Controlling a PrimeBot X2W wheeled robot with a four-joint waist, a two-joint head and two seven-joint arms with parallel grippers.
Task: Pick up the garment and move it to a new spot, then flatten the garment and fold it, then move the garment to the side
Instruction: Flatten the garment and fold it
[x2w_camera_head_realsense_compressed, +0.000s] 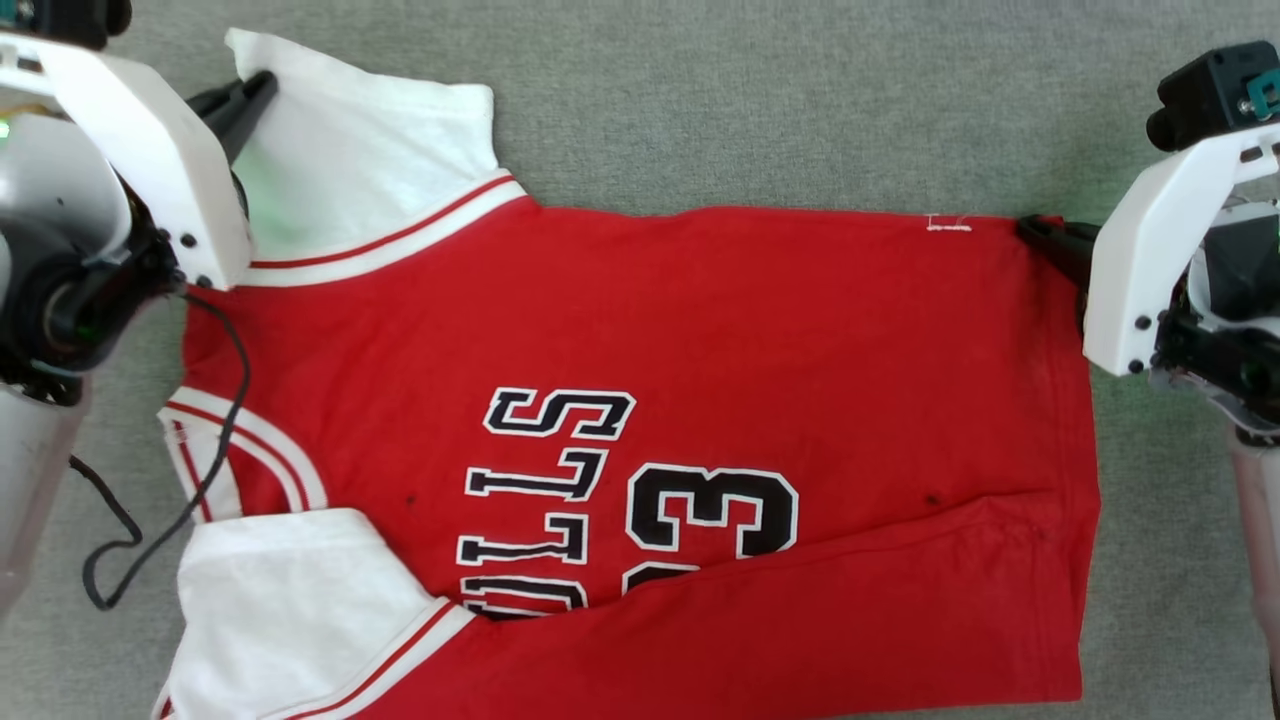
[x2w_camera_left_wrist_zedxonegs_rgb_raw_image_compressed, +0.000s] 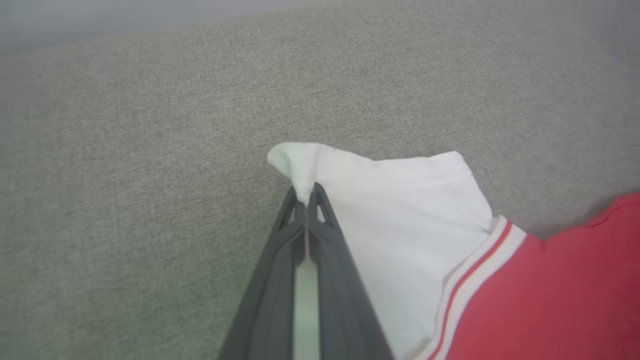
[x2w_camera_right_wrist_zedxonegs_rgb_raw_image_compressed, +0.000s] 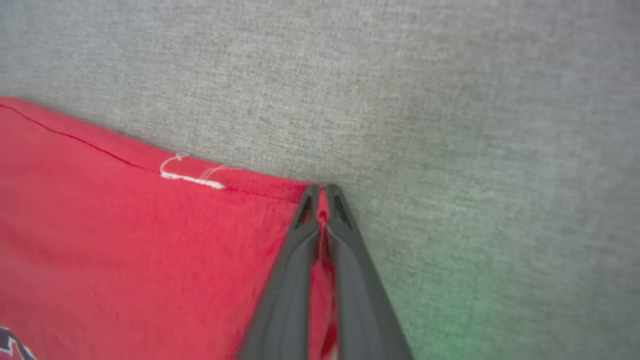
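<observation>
Garment (x2w_camera_head_realsense_compressed: 760, 320): red jersey, front up, lying mostly flat on grey cloth surface (x2w_camera_head_realsense_compressed: 800, 100). It lies sideways in the head view, collar end to the left and hem to the right. White short sleeves: far sleeve (x2w_camera_head_realsense_compressed: 370, 150) spread at upper left, its outer corner drawn to a point; near sleeve (x2w_camera_head_realsense_compressed: 290, 600) at lower left. Red-and-white striped trim at shoulders and collar. Black, white-outlined print (x2w_camera_head_realsense_compressed: 640, 500) "BULLS 23" reads sideways. Near long edge is folded over onto the front, covering part of the print. Far edge straight; white stitch near its right corner.
</observation>
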